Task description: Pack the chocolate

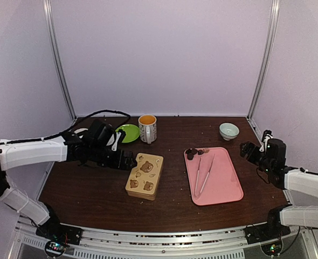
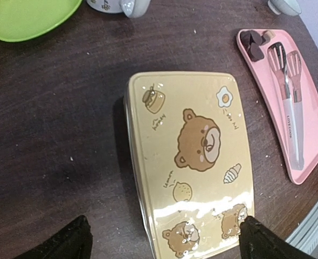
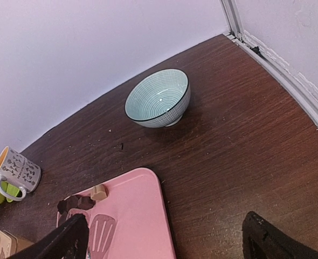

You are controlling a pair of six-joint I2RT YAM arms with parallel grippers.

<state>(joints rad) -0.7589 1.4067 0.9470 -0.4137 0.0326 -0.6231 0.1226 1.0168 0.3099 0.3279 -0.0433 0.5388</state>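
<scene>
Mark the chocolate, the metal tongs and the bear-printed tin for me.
chocolate (image 2: 250,42): left wrist view, on the dark lumps.
metal tongs (image 2: 288,108): left wrist view, midway along the handle.
bear-printed tin (image 2: 199,145): left wrist view, on the large bear's face on the lid.

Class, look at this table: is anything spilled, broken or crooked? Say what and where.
Nothing looks spilled or broken. The tin lies askew to the edge of the table, lid on; the chocolate sits in the far corner of the pink tray.
</scene>
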